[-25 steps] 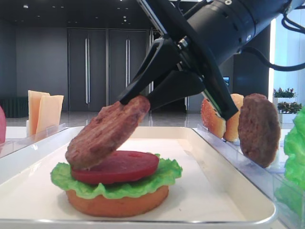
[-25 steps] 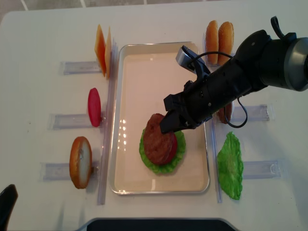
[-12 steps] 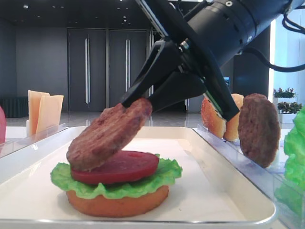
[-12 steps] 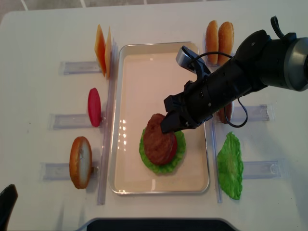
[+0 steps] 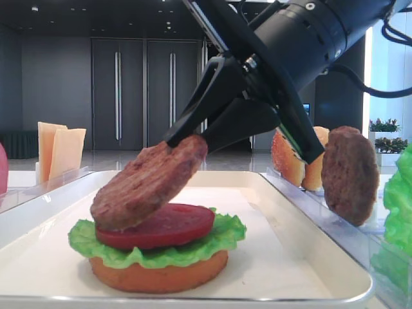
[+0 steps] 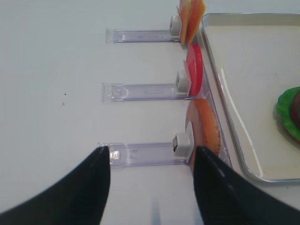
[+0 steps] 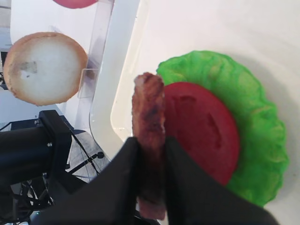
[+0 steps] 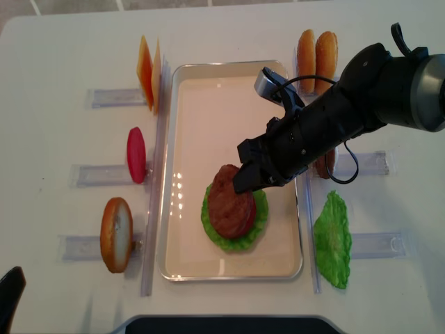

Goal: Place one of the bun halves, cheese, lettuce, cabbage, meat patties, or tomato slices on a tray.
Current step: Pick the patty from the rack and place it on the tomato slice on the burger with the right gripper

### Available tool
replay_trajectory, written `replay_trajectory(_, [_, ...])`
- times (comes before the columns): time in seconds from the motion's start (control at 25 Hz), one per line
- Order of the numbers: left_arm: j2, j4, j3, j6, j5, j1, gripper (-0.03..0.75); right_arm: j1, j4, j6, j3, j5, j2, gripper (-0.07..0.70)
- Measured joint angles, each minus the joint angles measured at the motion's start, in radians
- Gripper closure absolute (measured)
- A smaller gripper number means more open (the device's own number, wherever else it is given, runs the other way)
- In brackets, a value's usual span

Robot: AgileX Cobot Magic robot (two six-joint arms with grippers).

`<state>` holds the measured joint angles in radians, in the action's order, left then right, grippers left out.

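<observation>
Here the right hand [image 5: 193, 136] pinches a tilted meat patty [image 5: 149, 182], its lower edge resting on the tomato slice [image 5: 168, 224]; left hand [image 6: 152, 187] part open.

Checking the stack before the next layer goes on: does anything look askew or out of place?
Only the meat patty: it sits tilted, its low edge on the tomato slice, its high edge pinched in the shut right pincer. Lettuce and bun half lie flat.
</observation>
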<state>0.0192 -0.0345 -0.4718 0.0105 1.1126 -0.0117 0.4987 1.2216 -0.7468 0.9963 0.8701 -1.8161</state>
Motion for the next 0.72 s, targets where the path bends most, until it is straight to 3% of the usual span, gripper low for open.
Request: replay_trajectory(0.72, [0.0, 0.0, 0.0, 0.0, 0.0, 0.0, 0.283, 0.0, -0.007, 0.001, 0.0, -0.002, 0.0, 0.497])
